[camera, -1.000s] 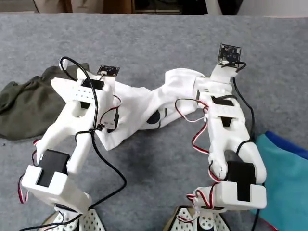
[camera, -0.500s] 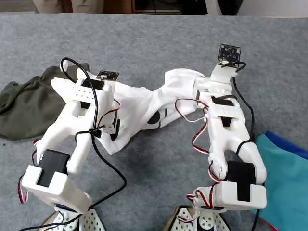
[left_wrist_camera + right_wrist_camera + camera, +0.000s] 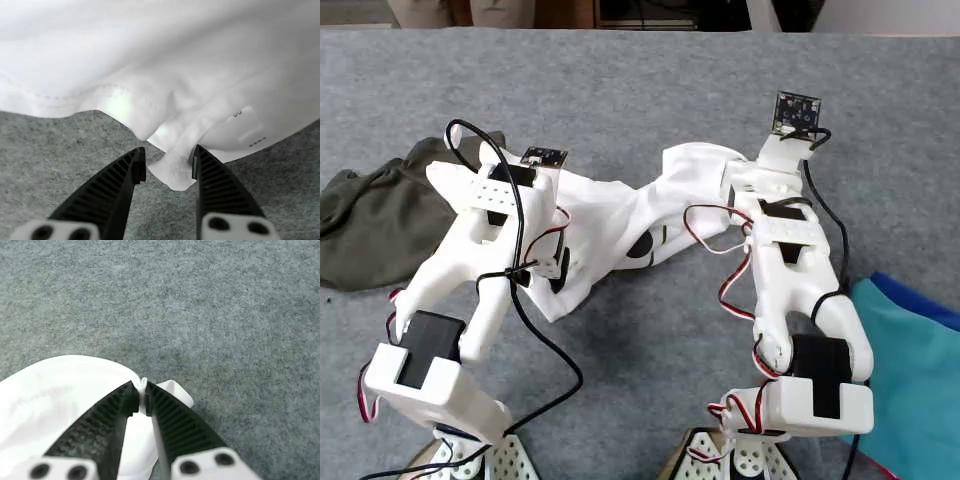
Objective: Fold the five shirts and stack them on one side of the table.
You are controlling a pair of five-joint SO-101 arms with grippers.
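1. One white shirt (image 3: 615,215) is seen crumpled in the middle of the table (image 3: 650,90).
2. A fold of it is pinched tight by the right gripper (image 3: 141,390).
3. The left gripper (image 3: 167,162) is held narrowly parted, with a hem corner lying between its fingers.
4. An olive shirt (image 3: 370,215) is bunched at the left edge, and a teal shirt (image 3: 910,350) at the right edge.

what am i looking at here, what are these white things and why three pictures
Two small white robot arms sit at a grey table. One picture looks down from above; the other two come from a camera on each arm's wrist. A white shirt lies crumpled between the arms, an olive shirt and a teal shirt lie off to the sides. The right gripper is shut on the white shirt's edge; the left gripper is open around a fold of it.
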